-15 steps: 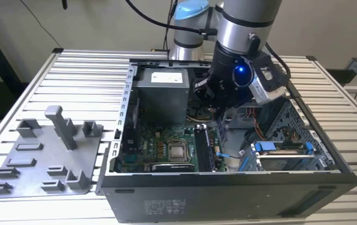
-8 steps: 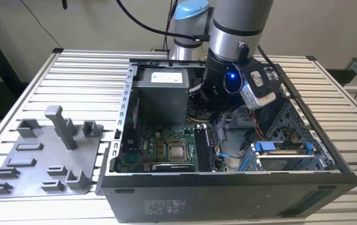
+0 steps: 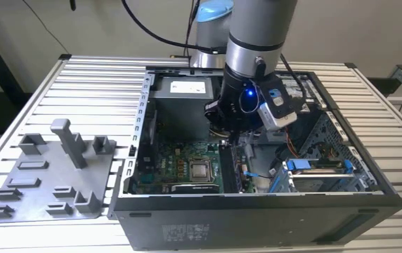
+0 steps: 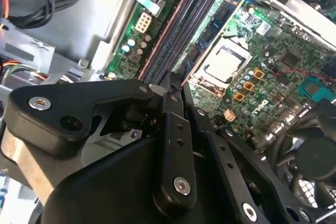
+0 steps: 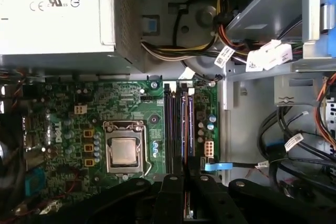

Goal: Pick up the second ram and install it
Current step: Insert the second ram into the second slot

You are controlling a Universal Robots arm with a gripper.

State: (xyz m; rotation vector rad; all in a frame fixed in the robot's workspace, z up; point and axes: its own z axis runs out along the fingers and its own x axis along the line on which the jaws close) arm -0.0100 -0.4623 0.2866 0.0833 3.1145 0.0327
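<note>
I have the gripper (image 3: 230,138) down inside the open case (image 3: 257,203), over the slots (image 5: 177,124) beside the CPU (image 5: 125,151) on the motherboard (image 5: 68,129). Its fingers (image 4: 170,90) are pinched nearly together on a thin edge; I can't tell whether that is the ram.

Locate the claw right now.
The claw is inside the open computer case, low over the motherboard; in both wrist views it sits at the memory slots, beside the processor.
</note>
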